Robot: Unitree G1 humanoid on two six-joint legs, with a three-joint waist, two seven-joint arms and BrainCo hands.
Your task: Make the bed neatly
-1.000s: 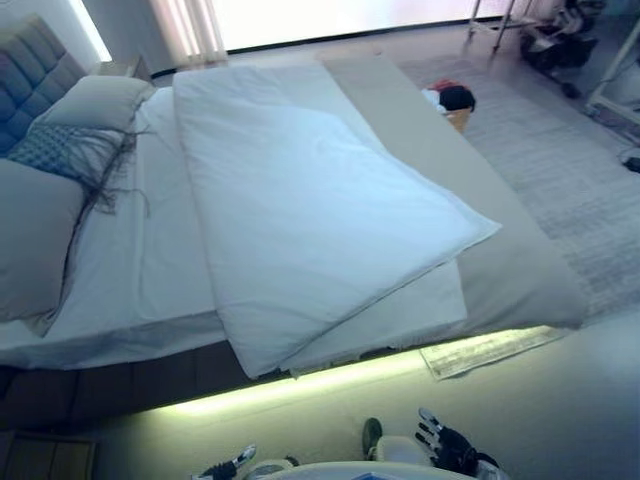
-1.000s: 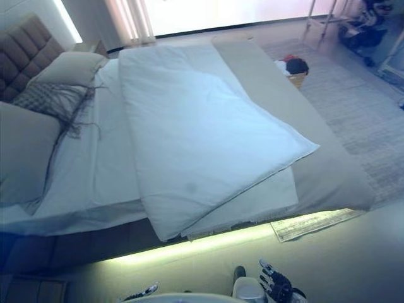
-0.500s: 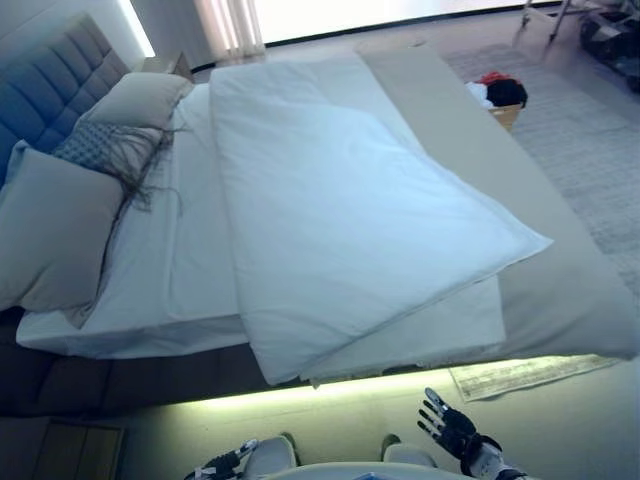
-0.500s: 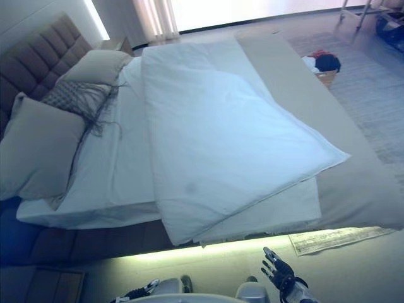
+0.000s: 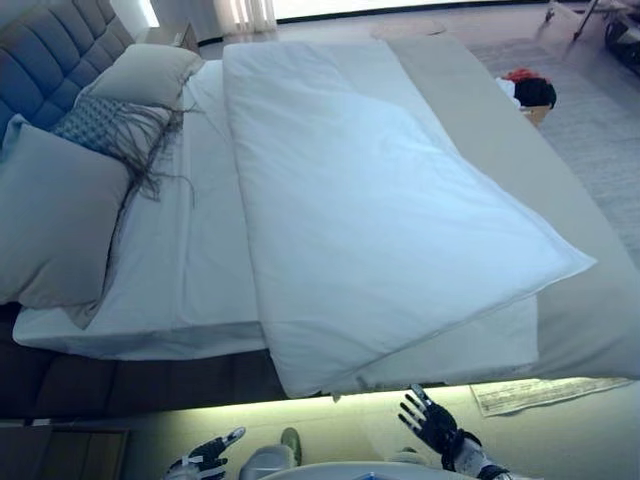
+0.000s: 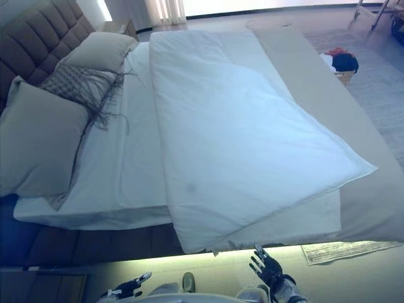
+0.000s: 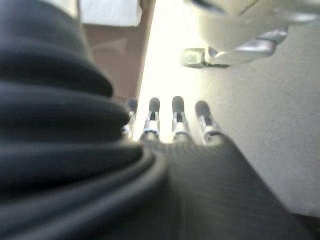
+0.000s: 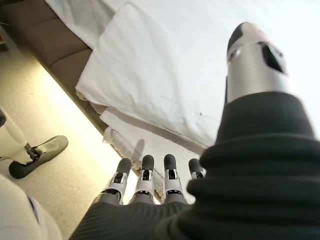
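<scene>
A white duvet lies folded and askew across the bed, one corner hanging over the near edge and one pointing right. A white sheet and a beige bed cover show beneath it. My right hand is open, low in front of the bed's near edge, touching nothing; its wrist view shows the duvet corner just past the straight fingers. My left hand is open, low by the floor, and empty.
Two beige pillows and a fringed grey cushion lie against the tufted headboard. A basket with clothes stands on the far-side rug. A small mat lies on the floor by the lit bed base.
The camera has moved closer to the bed and toward its head end. My right hand has moved toward the duvet's near corner. The bedding has not moved.
</scene>
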